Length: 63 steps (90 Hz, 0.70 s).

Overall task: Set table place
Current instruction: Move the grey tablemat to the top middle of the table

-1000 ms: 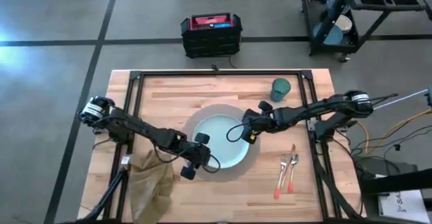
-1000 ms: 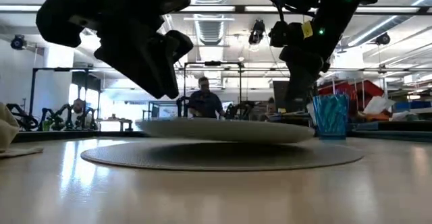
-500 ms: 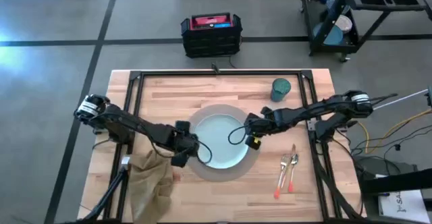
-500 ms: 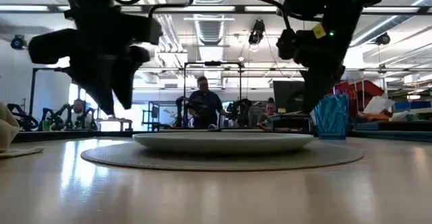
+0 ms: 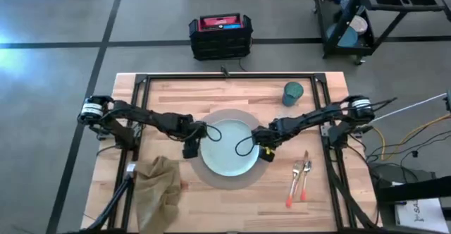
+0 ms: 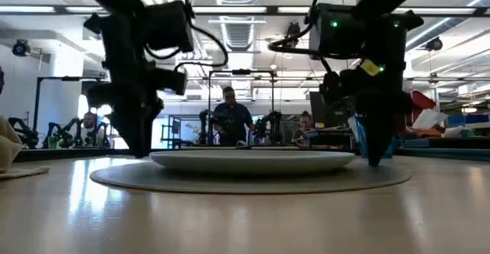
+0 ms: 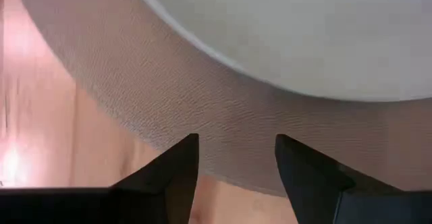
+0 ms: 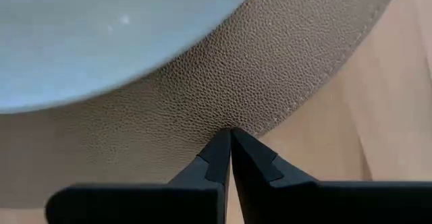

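Plate (image 5: 230, 146) sits flat on the mat (image 5: 211, 179). Left gripper (image 7: 233, 158) hovers over the mat's edge, fingers apart; right gripper (image 8: 231, 150) opposite, fingers pressed together, holding nothing.

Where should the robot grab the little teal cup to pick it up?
Probably by its rim or upper wall, coming from above. The teal cup stands upright and alone at the table's far right corner, open top facing up. The right end effector is nearest, though it's now down by the mat.

A black crate (image 5: 220, 35) and wheeled cart (image 5: 380, 12) stand beyond.
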Each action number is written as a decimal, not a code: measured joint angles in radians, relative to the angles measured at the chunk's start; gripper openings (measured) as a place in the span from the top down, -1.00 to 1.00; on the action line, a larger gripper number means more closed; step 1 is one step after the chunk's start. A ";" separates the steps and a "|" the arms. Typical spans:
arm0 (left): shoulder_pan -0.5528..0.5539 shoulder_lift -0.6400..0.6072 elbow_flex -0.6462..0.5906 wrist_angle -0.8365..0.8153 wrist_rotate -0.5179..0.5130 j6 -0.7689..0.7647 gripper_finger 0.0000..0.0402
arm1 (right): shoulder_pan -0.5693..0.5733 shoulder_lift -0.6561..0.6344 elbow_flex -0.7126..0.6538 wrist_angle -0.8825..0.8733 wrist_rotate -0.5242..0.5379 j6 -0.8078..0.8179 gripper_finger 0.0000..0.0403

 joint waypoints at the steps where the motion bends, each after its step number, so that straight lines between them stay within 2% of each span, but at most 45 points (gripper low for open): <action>1: 0.003 0.000 -0.005 0.007 0.004 0.001 0.09 | 0.000 0.002 0.000 0.004 0.000 -0.002 1.00; 16: 0.079 0.008 -0.102 0.158 0.132 0.007 0.09 | -0.009 0.002 0.012 0.015 -0.008 -0.016 1.00; 46: 0.212 0.019 -0.180 0.402 0.120 0.072 0.19 | -0.132 -0.002 0.029 0.070 -0.044 -0.155 1.00; 63: 0.304 0.020 -0.188 0.418 0.124 0.109 0.22 | -0.238 -0.002 0.026 0.083 -0.037 -0.219 1.00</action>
